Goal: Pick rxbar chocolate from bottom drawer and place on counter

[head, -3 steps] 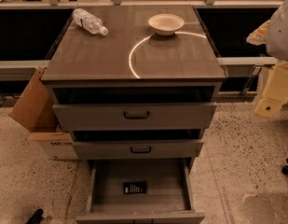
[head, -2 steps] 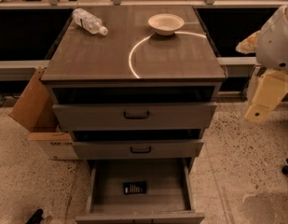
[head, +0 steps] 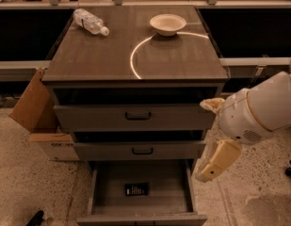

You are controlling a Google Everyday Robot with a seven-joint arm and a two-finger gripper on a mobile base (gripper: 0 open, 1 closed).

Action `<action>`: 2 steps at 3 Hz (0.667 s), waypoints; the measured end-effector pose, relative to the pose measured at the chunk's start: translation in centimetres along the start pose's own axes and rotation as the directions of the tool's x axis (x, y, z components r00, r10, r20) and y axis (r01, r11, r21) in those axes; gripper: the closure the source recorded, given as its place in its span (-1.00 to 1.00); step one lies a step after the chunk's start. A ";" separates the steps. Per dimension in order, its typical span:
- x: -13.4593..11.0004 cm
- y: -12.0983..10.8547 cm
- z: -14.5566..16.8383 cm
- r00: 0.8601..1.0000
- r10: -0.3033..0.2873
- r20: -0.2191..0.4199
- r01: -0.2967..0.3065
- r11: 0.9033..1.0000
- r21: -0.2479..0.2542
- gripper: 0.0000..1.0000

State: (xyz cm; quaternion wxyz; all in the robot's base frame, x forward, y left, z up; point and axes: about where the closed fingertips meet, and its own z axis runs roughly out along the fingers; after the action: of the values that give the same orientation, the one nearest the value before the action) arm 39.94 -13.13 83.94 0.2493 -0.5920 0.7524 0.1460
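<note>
The rxbar chocolate point(head: 136, 189), a small black wrapper with white lettering, lies flat on the grey floor of the open bottom drawer point(head: 107, 200), near its middle. The counter point(head: 102, 55) is the cabinet's grey-brown top with a bright curved light arc. My arm comes in from the right; its white body is level with the top drawer. Its cream end with the gripper point(head: 206, 173) hangs down-left beside the cabinet's right edge, just above and to the right of the open drawer. The gripper holds nothing that I can see.
A clear plastic bottle point(head: 90, 21) lies at the counter's back left and a white bowl point(head: 167, 24) stands at the back right. The two upper drawers point(head: 138, 117) have black handles and stand slightly open. A cardboard box point(head: 34, 112) leans left of the cabinet.
My arm has swung in from the far right and down, from beside the counter's edge to beside the drawers, close to the open bottom drawer. The bar has not moved.
</note>
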 end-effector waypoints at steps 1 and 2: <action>-0.2 -0.1 -0.2 1.000 -0.004 0.001 0.004 1.000 0.004 -1.00; 1.8 0.6 3.0 1.000 0.014 0.016 -0.014 1.000 -0.017 -1.00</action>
State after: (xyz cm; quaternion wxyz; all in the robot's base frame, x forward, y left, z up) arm 39.66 -12.85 80.39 0.2492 -0.5877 0.7532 0.1588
